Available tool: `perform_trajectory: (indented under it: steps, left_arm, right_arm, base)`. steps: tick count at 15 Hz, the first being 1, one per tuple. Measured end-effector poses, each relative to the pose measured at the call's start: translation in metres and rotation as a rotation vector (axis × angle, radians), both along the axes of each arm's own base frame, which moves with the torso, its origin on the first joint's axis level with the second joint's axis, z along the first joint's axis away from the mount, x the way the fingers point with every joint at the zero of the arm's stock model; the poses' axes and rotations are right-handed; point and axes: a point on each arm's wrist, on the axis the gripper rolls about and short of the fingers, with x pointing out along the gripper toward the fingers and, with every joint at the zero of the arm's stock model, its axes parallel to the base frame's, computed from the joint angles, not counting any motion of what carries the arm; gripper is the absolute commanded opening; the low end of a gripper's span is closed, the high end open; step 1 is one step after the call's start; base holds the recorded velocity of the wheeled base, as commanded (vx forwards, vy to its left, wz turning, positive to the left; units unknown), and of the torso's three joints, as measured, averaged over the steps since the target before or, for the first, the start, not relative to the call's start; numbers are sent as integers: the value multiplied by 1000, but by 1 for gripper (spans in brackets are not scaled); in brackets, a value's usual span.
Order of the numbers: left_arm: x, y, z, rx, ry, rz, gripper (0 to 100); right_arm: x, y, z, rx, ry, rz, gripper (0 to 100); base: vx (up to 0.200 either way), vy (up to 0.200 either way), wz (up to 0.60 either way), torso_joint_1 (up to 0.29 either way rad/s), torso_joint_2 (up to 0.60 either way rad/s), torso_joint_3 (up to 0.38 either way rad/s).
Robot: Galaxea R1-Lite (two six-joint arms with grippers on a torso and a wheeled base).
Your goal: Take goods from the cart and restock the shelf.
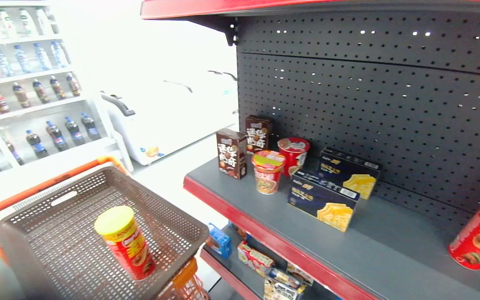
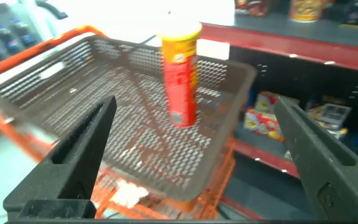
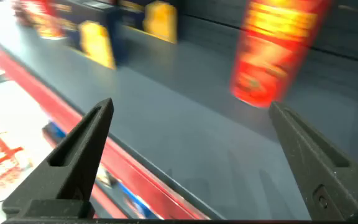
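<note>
A red chip can with a yellow lid (image 1: pixel 126 242) stands upright in the brown perforated cart basket (image 1: pixel 52 208), seen too as the can (image 2: pixel 181 74) in the left wrist view. My left gripper (image 2: pixel 191 155) hangs open in front of the basket, short of the can, fingers (image 2: pixel 73 168) wide apart. A second red chip can (image 1: pixel 479 233) stands on the grey shelf board (image 1: pixel 390 254) at the far right. My right gripper (image 3: pixel 191 162) is open over the shelf's front, with that can (image 3: pixel 272 53) beyond it and nothing between its fingers.
On the shelf stand two brown boxes (image 1: pixel 231 153), two noodle cups (image 1: pixel 268 171) and two dark blue boxes (image 1: pixel 322 200). A red shelf edge (image 1: pixel 261 237) runs along the front. Lower shelves hold small packs (image 1: pixel 254 258). The cart's orange frame (image 1: pixel 40 187) rims the basket.
</note>
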Motion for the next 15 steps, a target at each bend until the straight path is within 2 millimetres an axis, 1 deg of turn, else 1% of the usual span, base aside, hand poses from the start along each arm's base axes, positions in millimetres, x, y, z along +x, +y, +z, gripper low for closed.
perform_trajectory:
  steps: [2, 3, 4, 6, 8, 10, 11, 13, 15]
  left_arm:
    - [0, 0, 0, 1, -1, 2, 100]
    - [-1, 0, 3, 3, -16, 9, 100]
    - [-4, 0, 13, 7, -49, 12, 100]
    - [-12, 0, 43, 13, -100, 15, 100]
    - [-11, 0, 68, 14, -53, 14, 100]
    - [6, 0, 91, 17, 64, 10, 100]
    - [20, 0, 103, 17, 130, -1, 100]
    - [51, -1, 120, 20, 251, -18, 100]
    - [91, -2, 128, 20, 343, -62, 100]
  right_arm:
    - [0, 0, 0, 0, 0, 0, 100]
    - [0, 0, 0, 0, 0, 1, 100]
    - [0, 0, 0, 0, 0, 0, 100]
    - [0, 0, 0, 0, 0, 1, 100]
    - [0, 0, 0, 0, 0, 0, 100]
    - [0, 0, 0, 0, 0, 1, 100]
    - [0, 0, 0, 0, 0, 1, 100]
    - [0, 0, 0, 0, 0, 0, 100]
    - [0, 0, 0, 0, 0, 1, 100]
  base:
    - [0, 0, 0, 0, 0, 0]
    - [0, 0, 0, 0, 0, 0]
    - [0, 0, 0, 0, 0, 0]
    - [0, 0, 0, 0, 0, 0]
    - [0, 0, 0, 0, 0, 0]
    - [0, 0, 0, 0, 0, 0]
    - [0, 0, 0, 0, 0, 0]
    - [0, 0, 0, 0, 0, 0]
    - [0, 0, 0, 0, 0, 0]
